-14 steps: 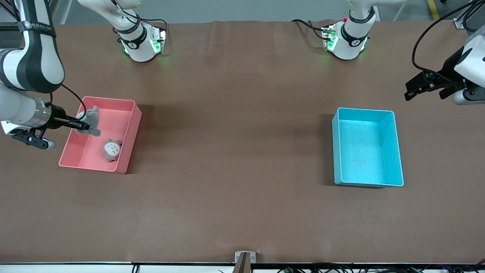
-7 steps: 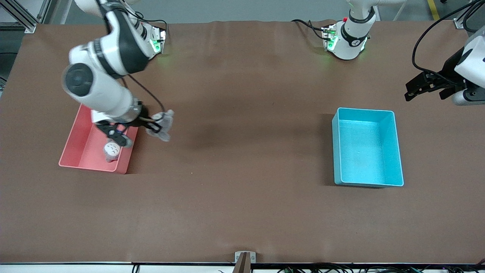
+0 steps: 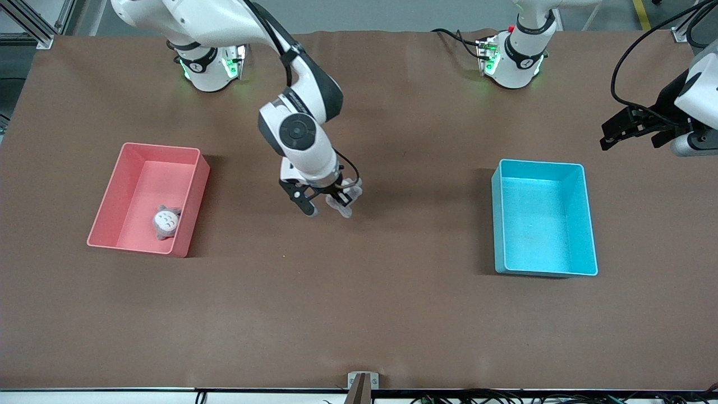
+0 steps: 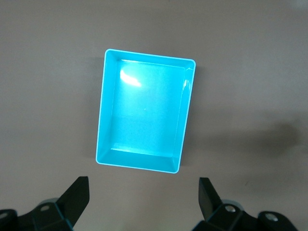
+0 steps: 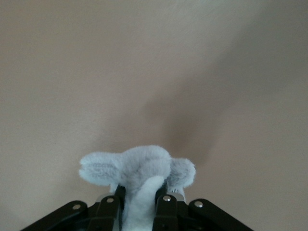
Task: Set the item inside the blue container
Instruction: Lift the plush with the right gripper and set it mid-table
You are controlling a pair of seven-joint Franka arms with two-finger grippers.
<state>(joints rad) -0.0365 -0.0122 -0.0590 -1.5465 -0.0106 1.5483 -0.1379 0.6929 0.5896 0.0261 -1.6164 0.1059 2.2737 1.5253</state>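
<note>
My right gripper is shut on a grey plush toy and hangs over the bare middle of the table, between the two bins. In the right wrist view the grey plush toy is pinched between the black fingers of the right gripper. The blue container stands empty toward the left arm's end of the table. My left gripper is open, high above the table beside that container; the left wrist view looks down on the blue container past the left gripper.
A pink bin stands toward the right arm's end of the table. A second grey plush toy with a pale face lies inside it. Brown tabletop stretches between the bins.
The right arm has carried the grey plush toy out of the pink bin and across the table toward the blue container. The left arm has stayed where it was.
</note>
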